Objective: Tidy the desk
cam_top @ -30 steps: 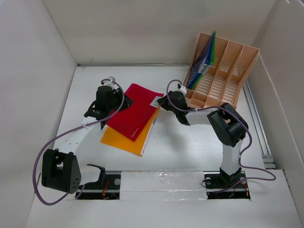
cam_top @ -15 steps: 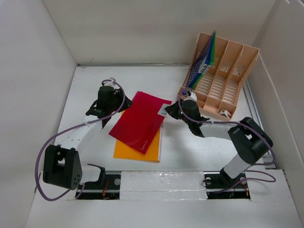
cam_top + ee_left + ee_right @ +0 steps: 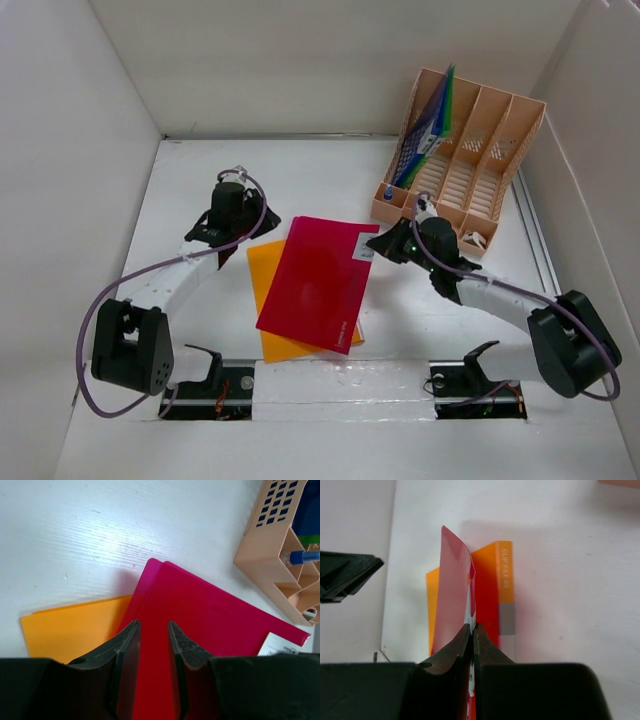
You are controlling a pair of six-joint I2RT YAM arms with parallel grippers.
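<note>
A flat crimson plastic folder lies tilted over an orange clip file. The peach slotted plastic file rack holds blue and green folders in its leftmost slot.

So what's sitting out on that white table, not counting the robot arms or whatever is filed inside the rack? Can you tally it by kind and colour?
red folder: 1
orange folder: 1
peach file rack: 1
Total: 3
</note>
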